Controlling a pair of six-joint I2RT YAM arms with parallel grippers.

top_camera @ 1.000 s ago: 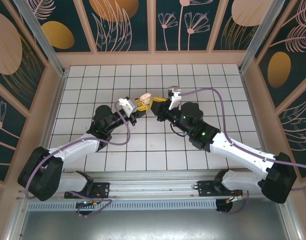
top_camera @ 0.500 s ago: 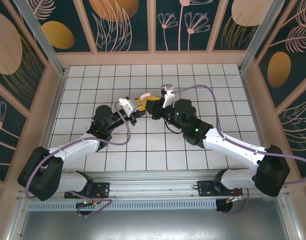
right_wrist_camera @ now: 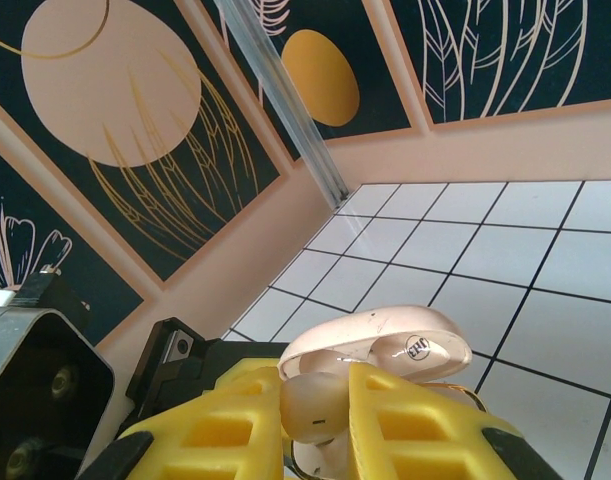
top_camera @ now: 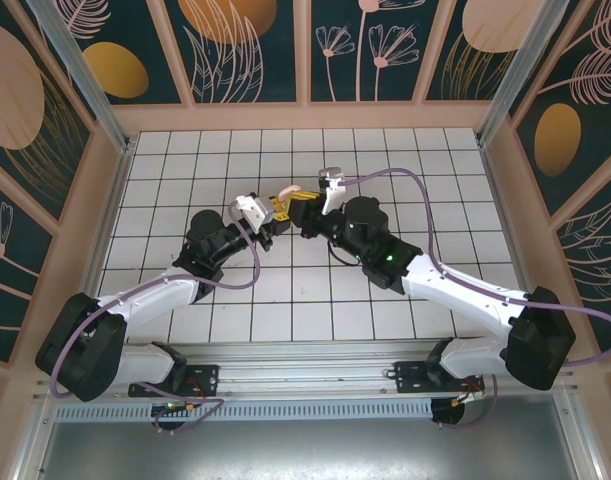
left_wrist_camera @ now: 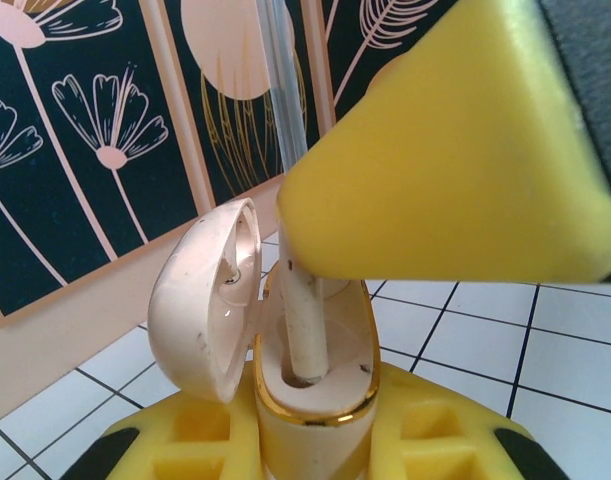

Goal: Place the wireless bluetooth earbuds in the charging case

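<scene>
Glossy plastic, light and slippery we reckon: left end effector clamped round the charging case base, right end effector pinching an earbud by its head.

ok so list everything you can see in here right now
charging case: one, pale pink-cream with a gold rim, lid open, held above the middle of the table
earbud: one, cream, its stem down in the case's base
tiled table: one, white with dark grid lines, under both arms
wall panels: several, dark with cream and gold plant drawings, around the table
cables: two, purple, one along each arm
left gripper: one, yellow fingers, shut on the charging case from below
right gripper: one, yellow fingers, shut on the earbud
</scene>
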